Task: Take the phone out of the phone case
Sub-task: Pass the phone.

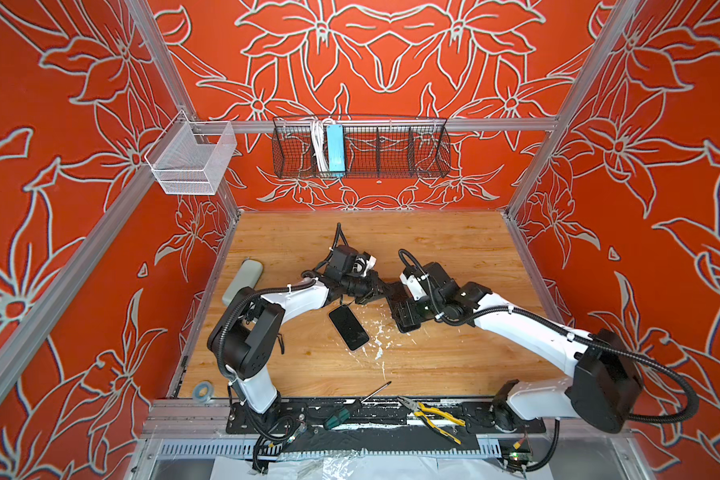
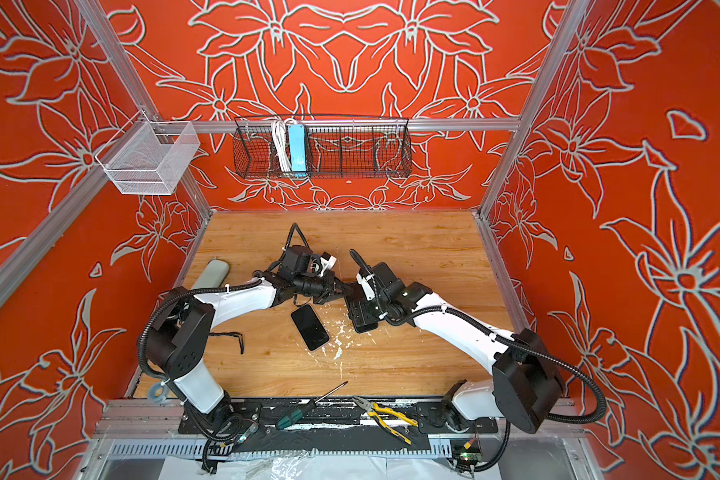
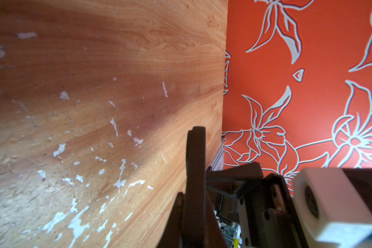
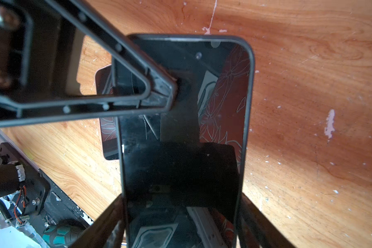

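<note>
A loose phone (image 1: 348, 328) lies flat on the desk (image 1: 454, 249), with the dark screen up. It is near the middle of the desk, a little toward the front edge, and it is turned diagonally. It is not the phone that is still in the phone case (image 4: 180, 161), and does not touch it.

The right gripper (image 4: 180, 206) holds the phone case above the desk, just to the right of the loose phone. Its two fingers (image 4: 110, 219) press on the long sides of the case, near one end. In the right wrist view the screen of the phone in the case is shiny and reflects the red wall.

The left gripper (image 3: 195, 150) is closed, with its fingers together. Its tip is at the case, near the end away from the right gripper. I cannot tell if it pinches the rim or only touches it.

Small white flakes (image 1: 377, 332) lie on the wood beside the loose phone. A screwdriver (image 1: 341, 415) and yellow pliers (image 1: 429, 413) lie on the black strip along the front edge. A roll of tape (image 1: 202, 390) is at the front left corner.
</note>
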`<state>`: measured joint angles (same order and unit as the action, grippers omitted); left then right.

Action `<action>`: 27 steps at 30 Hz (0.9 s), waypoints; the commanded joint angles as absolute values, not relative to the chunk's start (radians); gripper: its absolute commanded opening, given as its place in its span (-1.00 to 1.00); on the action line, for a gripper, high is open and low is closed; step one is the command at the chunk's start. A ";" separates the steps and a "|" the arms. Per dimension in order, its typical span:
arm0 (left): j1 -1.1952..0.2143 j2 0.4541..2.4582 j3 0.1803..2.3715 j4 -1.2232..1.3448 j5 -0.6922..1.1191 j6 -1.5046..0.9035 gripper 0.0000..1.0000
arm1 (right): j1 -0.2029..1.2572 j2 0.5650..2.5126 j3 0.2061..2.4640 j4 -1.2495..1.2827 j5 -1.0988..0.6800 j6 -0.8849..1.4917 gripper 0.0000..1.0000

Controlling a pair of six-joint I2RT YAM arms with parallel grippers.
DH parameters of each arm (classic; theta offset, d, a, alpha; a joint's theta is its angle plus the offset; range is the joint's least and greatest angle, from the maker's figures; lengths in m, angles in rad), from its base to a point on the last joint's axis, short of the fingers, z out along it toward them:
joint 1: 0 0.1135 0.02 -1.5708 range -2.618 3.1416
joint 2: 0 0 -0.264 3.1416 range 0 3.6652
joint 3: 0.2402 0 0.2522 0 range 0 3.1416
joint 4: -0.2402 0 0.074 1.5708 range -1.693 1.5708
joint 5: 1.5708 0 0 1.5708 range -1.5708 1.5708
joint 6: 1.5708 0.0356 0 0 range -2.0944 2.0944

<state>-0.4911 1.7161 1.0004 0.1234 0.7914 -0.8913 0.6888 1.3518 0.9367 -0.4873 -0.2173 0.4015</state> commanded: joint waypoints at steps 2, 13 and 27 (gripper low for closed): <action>-0.499 1.700 1.023 0.166 0.815 -0.934 -1.00 | 0.678 1.295 0.925 -0.440 -0.258 0.399 0.65; -0.500 1.627 1.029 0.182 0.749 -0.976 -1.00 | 0.619 1.186 0.885 -0.378 -0.402 0.454 0.81; -0.484 1.497 1.021 0.195 0.639 -0.962 -1.00 | 0.570 1.058 0.870 -0.321 -0.510 0.539 0.81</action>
